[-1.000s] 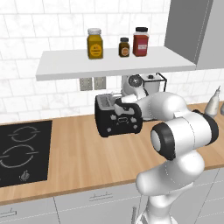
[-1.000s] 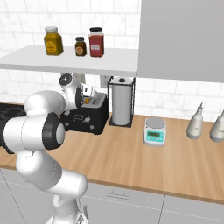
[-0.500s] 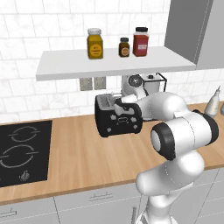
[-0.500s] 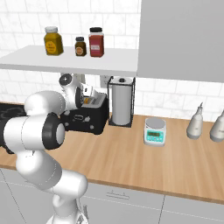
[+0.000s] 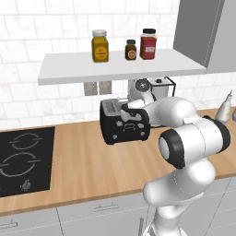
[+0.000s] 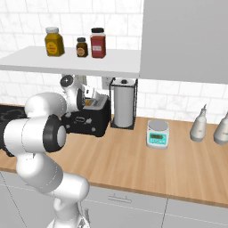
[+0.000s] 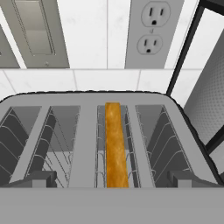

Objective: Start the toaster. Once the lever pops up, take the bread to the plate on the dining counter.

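Nothing has changed: the arm (image 5: 184, 124) is exactly where it was over the toaster (image 5: 125, 124).

Three jars (image 5: 100, 45) stand on a white shelf (image 5: 115, 69) above a wood worktop (image 6: 147, 164) with a hob (image 5: 23, 159), paper-towel holder (image 6: 124, 104), scale (image 6: 157, 133) and two bottles (image 6: 198, 124).

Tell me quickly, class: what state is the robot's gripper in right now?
Gripper: open, holding nothing, poised over the toaster with the bread sitting in one slot.
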Tool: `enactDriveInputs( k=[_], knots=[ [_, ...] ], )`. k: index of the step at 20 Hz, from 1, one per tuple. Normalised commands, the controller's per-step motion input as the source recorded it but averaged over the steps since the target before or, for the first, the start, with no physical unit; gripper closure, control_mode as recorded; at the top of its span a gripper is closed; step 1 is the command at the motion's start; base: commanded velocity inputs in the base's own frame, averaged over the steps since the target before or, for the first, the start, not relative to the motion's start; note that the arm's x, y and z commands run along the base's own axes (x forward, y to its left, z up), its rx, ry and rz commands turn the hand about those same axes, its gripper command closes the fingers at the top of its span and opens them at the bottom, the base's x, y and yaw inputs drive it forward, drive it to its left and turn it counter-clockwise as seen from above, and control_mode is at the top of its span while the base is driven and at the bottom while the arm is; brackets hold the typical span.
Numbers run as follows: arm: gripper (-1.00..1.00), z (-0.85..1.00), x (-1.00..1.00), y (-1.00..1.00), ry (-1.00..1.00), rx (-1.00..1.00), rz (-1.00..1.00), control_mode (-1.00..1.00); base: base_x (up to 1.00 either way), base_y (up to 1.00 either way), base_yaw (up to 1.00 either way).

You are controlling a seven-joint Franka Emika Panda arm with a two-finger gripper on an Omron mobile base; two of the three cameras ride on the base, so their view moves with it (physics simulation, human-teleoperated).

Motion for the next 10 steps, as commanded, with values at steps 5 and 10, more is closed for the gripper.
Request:
enactDriveInputs(
  k=[5,10],
  knots=[
    [-1.00,0.00,0.00,0.00,0.00,0.00,0.00,-1.00,0.00,0.00,0.00],
    [-1.00,0.00,0.00,0.00,0.00,0.00,0.00,-1.00,0.00,0.00,0.00]
  ],
)
